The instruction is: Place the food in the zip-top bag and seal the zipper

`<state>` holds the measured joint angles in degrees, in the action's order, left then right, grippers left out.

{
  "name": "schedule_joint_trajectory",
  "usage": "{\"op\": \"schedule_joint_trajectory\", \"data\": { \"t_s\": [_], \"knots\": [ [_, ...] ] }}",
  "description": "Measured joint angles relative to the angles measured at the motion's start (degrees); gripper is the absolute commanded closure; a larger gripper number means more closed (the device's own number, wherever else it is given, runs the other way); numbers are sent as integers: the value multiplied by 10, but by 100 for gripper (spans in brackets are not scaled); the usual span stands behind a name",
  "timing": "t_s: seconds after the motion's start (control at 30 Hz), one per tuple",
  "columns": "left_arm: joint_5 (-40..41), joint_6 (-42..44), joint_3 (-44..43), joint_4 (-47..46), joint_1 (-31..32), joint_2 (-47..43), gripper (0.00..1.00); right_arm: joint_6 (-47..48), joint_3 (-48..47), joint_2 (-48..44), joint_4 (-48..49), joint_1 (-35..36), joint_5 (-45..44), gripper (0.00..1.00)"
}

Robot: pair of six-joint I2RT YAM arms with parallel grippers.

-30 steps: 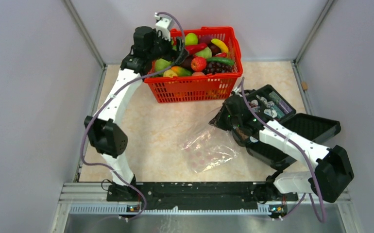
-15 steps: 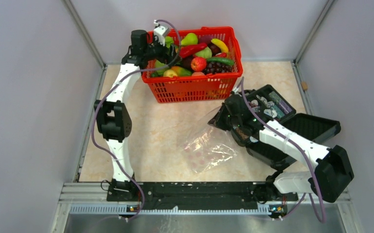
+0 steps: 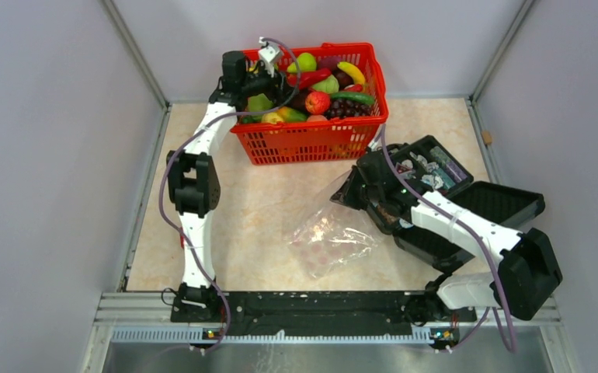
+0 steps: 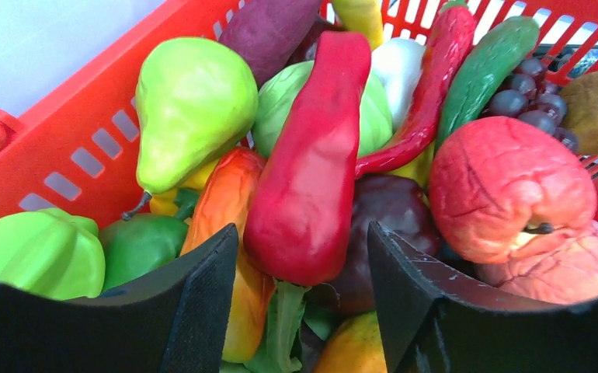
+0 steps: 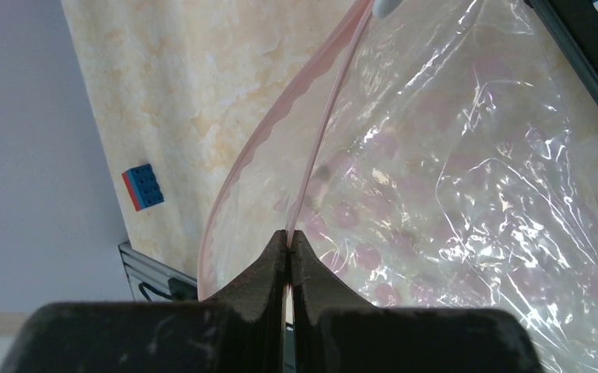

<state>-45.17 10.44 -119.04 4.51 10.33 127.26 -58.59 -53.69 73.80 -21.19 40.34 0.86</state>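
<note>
The left gripper (image 4: 302, 233) stands with its jaws apart on either side of the blunt lower end of the red chili (image 4: 311, 155). The gaps look very slim, and I cannot tell whether the pads touch it. Since the earlier top view, the left arm has come down to the fruit in the left part of the red basket (image 4: 71, 116), with the elbow drawn in towards the basket. Around the chili lie a green pear (image 4: 191, 109), a cabbage (image 4: 280, 93), a cucumber (image 4: 486, 66), grapes (image 4: 533, 101) and a wrinkled red fruit (image 4: 509, 186).

The right gripper (image 5: 290, 237) is pinched together on the zipper (image 5: 327, 109), holding one lip up so the mouth of the zip-top bag (image 5: 467, 194) gapes. The bag lies on the table (image 5: 172, 93) between the basket and the black case (image 3: 505, 202), and it and the right arm have hardly shifted.

From above, the left fingers are hidden under the wrist. Both wrist views cut off the finger roots, and the right one crops the bag's far end. The right arm covers part of the case.
</note>
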Motion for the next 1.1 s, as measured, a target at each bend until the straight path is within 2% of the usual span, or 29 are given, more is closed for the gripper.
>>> {"op": "schedule_joint_trajectory", "data": {
  "t_s": [0.2,0.3,0.33,0.47,0.7,0.93,1.1],
  "knots": [
    [0,0,-2,-14,0,17,78,0,0,2,2,0,3,100],
    [3,-2,24,-31,2,6,94,0,0,2,2,0,3,100],
    [7,-2,42,-42,2,-2,96,0,0,2,2,0,3,100],
    [24,-9,108,-65,3,-49,100,0,0,2,3,0,3,100],
    [65,-20,224,-76,6,-189,100,0,0,2,3,0,-9,100],
    [74,-23,317,-37,24,-408,100,-2,-1,2,7,0,-16,100],
    [96,-60,419,9,85,-557,100,-11,-4,2,10,0,-26,100]
  ]
}}
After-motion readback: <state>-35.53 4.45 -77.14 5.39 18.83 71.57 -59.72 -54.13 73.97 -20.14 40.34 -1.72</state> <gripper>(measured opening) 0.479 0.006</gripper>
